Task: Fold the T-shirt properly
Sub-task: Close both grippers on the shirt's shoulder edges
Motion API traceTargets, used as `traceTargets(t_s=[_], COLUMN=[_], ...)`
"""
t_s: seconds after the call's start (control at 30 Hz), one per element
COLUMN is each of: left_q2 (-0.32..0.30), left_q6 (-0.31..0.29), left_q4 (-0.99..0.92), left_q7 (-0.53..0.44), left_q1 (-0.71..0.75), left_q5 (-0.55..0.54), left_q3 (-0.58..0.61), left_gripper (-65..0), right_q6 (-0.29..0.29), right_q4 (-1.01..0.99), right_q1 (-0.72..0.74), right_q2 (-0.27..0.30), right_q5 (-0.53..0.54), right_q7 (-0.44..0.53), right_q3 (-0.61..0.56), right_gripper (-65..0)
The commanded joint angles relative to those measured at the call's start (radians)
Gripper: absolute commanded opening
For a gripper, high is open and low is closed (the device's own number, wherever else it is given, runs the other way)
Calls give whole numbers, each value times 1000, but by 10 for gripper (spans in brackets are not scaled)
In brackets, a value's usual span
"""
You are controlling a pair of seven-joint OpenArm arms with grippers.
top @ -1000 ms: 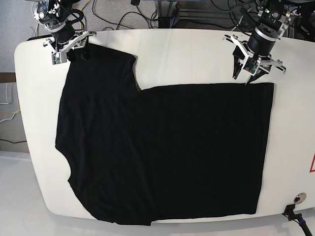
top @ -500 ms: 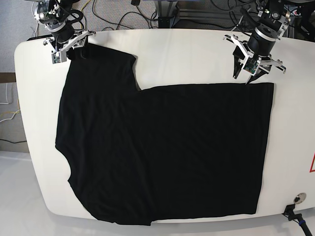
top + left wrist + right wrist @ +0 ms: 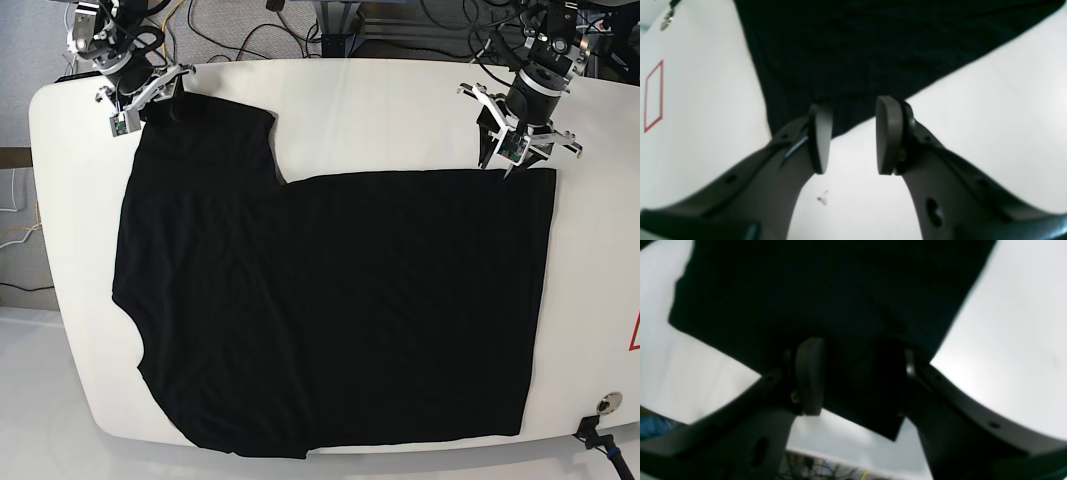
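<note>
Plainly, a black T-shirt (image 3: 330, 300) of soft, faintly creased cloth is spread flat over most of a smooth white table (image 3: 380, 110) with rounded corners. At the base view's left, the right gripper (image 3: 140, 98) is set over the sleeve corner; its dark pads are held moderately apart, with cloth seen between them in the wrist view (image 3: 853, 373), though a grip cannot be told. Bare table is left behind that corner. At the right, the left gripper (image 3: 512, 152) stands with fingers parted at the straight hem corner, nothing held, cloth just ahead of the pads (image 3: 820, 140). Open table lies beyond the hem.
</note>
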Motion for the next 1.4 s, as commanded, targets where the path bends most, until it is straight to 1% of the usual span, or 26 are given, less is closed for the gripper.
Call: traceTargets(t_s=[0.0, 0.17, 0.27, 0.5, 0.6, 0.63, 0.67, 0.77, 0.8, 0.87, 1.03, 1.1, 1.27, 1.37], left_q2=[-8, -8, -7, -6, -7, -9, -6, -6, -4, -3, 13, 18, 7, -3], left_q6=[6, 9, 7, 6, 9, 8, 9, 8, 4, 6, 2, 3, 11, 10], left_q4=[19, 24, 23, 22, 20, 22, 20, 13, 16, 15, 14, 16, 4, -42], left_q7=[-24, -26, -24, -23, -15, -16, -17, -24, -14, -10, -14, -9, 6, 8], left_q1=[-1, 3, 8, 14, 13, 11, 11, 13, 9, 11, 16, 15, -2, -61], left_q5=[-3, -2, 0, -4, -3, -3, -5, -2, -10, -7, -12, -10, -9, -17], left_q3=[-4, -4, -4, -3, -4, -3, -2, -5, -8, -10, -7, -7, -5, -4], left_gripper=[-446, -446, -447, -447, -448, -448, -450, -455, -444, -442, -440, -440, -424, -388], right_q6=[17, 6, 4, 0, 1, 2, 1, 7, -1, -7, -12, -19, -30, -28], right_q4=[-40, -59, -46, -53, -76, -83, -93, -101, -85, -85, -74, -73, -66, -67], right_q1=[12, 24, 19, 14, 17, 14, 16, 19, 23, 33, 50, 51, 47, 48], right_q2=[32, 63, 67, 54, 51, 49, 48, 46, 50, 48, 42, 43, 44, 40], right_q5=[-8, 8, 12, 9, 13, 16, 15, 11, 53, 72, 87, 91, 102, 95], right_q7=[-22, -30, -32, -32, -31, -30, -30, -37, -11, -89, -162, -173, -180, -167], right_q3=[6, -2, -3, -8, -9, -13, -14, -17, -9, -15, -22, -26, -27, -26], right_gripper=[-361, -360, -360, -358, -367, -385, -416, -532, -467, -489, -509, -523, -650, -650])
